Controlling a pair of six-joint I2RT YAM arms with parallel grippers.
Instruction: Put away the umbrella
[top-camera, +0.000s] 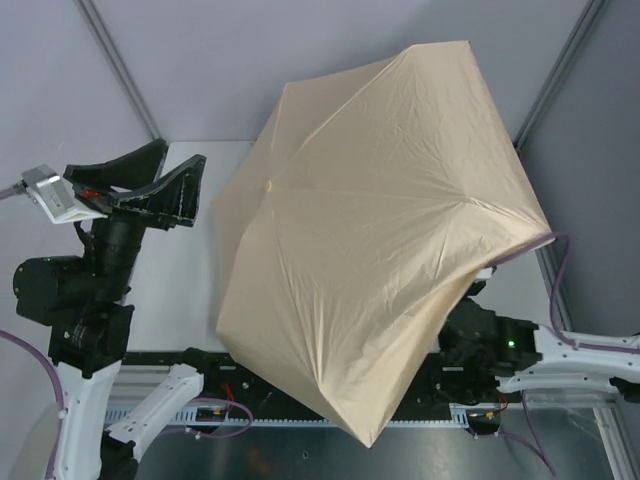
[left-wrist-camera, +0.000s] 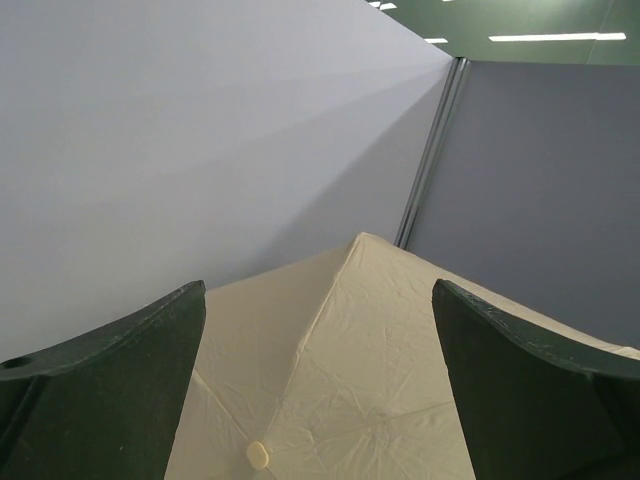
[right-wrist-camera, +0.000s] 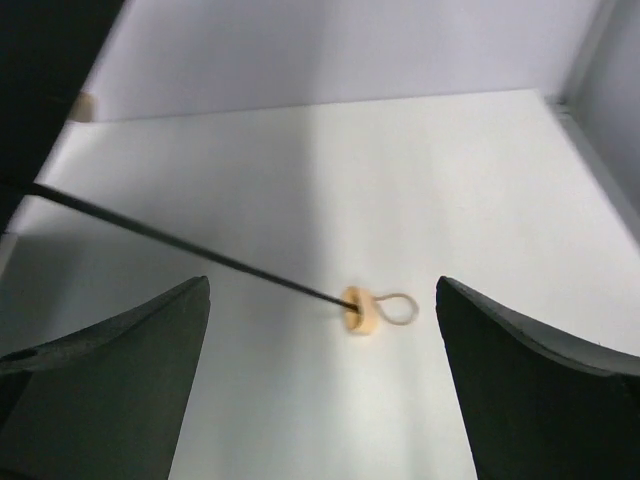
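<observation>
worktop (top-camera: 190, 300): white | umbrella (top-camera: 380, 220): fully open, beige canopy tilted over centre and right side, overhanging the near edge | my left hand (left-wrist-camera: 318, 290): wide open, empty, raised by the left edge, beside the canopy | my right hand (right-wrist-camera: 322, 285): wide open, empty, under the canopy | shaft (right-wrist-camera: 180, 245), handle (right-wrist-camera: 358, 310), loop (right-wrist-camera: 398, 308): ahead of my right hand, untouched

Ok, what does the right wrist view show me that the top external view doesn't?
Right wrist only: the thin black metal shaft and small tan handle with its wrist loop, ahead of the open right gripper. Top external only: the opened beige fabric canopy from above, which hides those parts, and the raised, open left gripper. Both: the white table and the same umbrella, not yet folded.
</observation>
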